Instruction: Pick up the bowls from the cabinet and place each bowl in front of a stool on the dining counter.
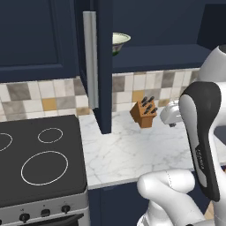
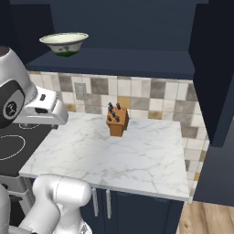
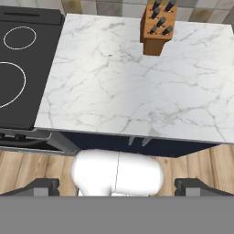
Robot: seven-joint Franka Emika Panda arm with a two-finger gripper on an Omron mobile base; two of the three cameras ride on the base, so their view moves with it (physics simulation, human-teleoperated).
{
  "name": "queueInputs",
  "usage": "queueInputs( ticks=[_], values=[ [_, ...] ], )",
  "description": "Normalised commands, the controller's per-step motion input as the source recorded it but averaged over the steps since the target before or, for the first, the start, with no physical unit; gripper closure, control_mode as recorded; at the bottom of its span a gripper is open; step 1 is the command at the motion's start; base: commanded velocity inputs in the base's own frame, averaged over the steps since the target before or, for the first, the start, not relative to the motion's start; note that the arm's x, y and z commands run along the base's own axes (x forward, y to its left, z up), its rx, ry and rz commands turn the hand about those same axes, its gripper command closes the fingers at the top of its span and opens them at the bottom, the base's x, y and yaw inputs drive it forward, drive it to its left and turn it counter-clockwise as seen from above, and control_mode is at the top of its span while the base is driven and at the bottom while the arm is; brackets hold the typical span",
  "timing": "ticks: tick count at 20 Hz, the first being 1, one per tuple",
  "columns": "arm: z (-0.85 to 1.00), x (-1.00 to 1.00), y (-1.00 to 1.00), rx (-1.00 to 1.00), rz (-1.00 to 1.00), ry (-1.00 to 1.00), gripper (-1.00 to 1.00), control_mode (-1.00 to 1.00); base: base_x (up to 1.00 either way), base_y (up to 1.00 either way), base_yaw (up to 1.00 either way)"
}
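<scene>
A cream bowl (image 1: 119,42) with a green outer pattern (image 2: 64,43) sits on the bottom shelf (image 2: 119,61) of the open navy cabinet (image 1: 35,35), above the worktop. The cabinet's door (image 1: 103,66) stands open edge-on, with its long silver handle (image 1: 90,59) facing me. My gripper (image 3: 119,186) is open, its two dark fingertips (image 3: 41,186) set wide apart with nothing between them. It points down over the worktop's front edge, well below the bowl. The dining counter and stools are out of view.
A wooden knife block (image 2: 117,121) stands at the back of the marble worktop (image 2: 137,155), against the tiled backsplash (image 2: 151,98). A black stove (image 1: 35,159) lies to the left. A second open cabinet door (image 2: 215,68) hangs at the right. Wood floor (image 3: 27,164) lies below.
</scene>
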Motion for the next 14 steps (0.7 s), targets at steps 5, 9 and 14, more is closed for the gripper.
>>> queueInputs(
  ticks=[5, 9, 14],
  values=[
    [0.00, 0.00, 0.00, 0.00, 0.00, 0.00, -1.00, 1.00, 0.00, 0.00, 0.00],
    [0.00, 0.00, 0.00, 0.00, 0.00, 0.00, -1.00, -1.00, 0.00, 0.00, 0.00],
    [0.08, -0.14, 0.00, 0.00, 0.00, -0.01, -1.00, -1.00, 0.00, 0.00, 0.00]
  ],
)
